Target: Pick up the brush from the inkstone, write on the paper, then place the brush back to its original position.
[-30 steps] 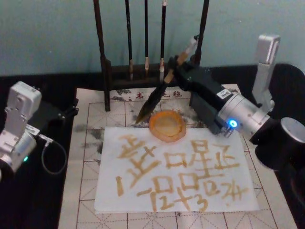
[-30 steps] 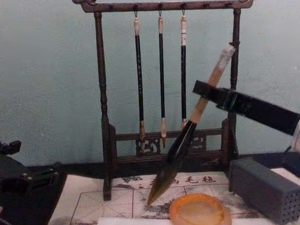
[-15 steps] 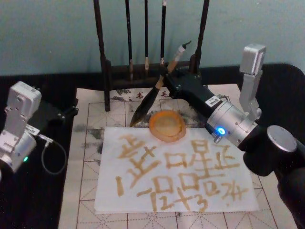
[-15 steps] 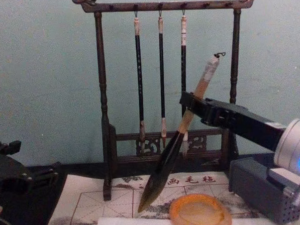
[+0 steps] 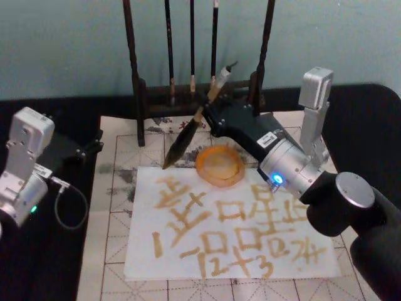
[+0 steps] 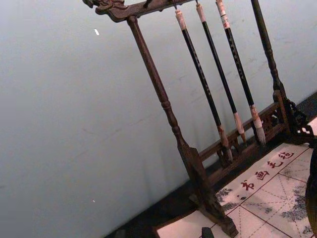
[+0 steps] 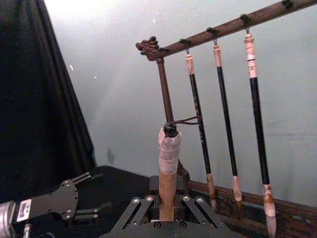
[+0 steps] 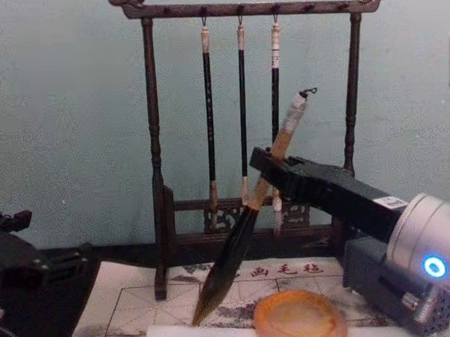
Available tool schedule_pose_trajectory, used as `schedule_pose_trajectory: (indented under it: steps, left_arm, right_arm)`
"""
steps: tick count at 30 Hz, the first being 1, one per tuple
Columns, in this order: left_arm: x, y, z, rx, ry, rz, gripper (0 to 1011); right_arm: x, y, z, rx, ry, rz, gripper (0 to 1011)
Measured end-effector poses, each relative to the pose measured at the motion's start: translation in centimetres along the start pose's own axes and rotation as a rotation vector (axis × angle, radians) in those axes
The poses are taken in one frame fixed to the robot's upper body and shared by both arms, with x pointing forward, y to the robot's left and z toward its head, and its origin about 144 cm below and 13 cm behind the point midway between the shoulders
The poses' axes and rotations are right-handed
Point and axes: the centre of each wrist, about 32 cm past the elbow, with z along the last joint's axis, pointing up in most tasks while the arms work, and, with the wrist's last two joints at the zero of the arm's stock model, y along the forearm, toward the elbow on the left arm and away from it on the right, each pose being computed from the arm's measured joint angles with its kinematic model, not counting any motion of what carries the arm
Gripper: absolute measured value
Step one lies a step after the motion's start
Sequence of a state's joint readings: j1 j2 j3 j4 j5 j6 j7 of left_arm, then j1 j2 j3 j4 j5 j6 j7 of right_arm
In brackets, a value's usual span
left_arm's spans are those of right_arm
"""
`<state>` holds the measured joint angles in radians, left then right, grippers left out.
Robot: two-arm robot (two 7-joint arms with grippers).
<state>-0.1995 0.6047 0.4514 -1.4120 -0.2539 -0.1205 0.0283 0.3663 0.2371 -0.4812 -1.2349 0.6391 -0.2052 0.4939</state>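
Note:
My right gripper (image 5: 211,116) is shut on the brush (image 5: 182,141) at its tan handle, holding it tilted in the air. The dark tuft points down and to the left, its tip hanging over the mat just left of the orange inkstone (image 5: 219,165). From the chest view the brush (image 8: 227,262) slants across the stand, the gripper (image 8: 264,165) high on its handle and the inkstone (image 8: 299,318) below to the right. The right wrist view shows the whitish end cap (image 7: 169,145) rising from the jaws. The white paper (image 5: 143,188) carries tan characters. My left gripper (image 5: 78,149) is parked at the left.
A dark wooden stand (image 5: 135,75) with three thin black brushes (image 8: 242,100) stands right behind the held brush. A grey block with dotted holes (image 8: 379,277) sits at the right. The red-grid mat (image 5: 119,207) lies under the paper, on black cloth.
My right gripper has carried the brush leftward and lower. The tuft tip has shifted from beside the inkstone's back edge to farther left of it. The left arm has not moved.

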Motion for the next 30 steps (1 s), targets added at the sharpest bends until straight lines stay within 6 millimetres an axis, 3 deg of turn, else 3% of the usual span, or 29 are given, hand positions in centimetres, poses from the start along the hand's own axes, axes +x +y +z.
schedule_pose_trajectory:
  steps: [30]
  left_arm:
    - [0.0, 0.0, 0.0, 0.000, 0.000, 0.000, 1001]
  right_arm:
    - [-2.0, 0.3, -1.2, 0.008, -0.012, 0.076, 185]
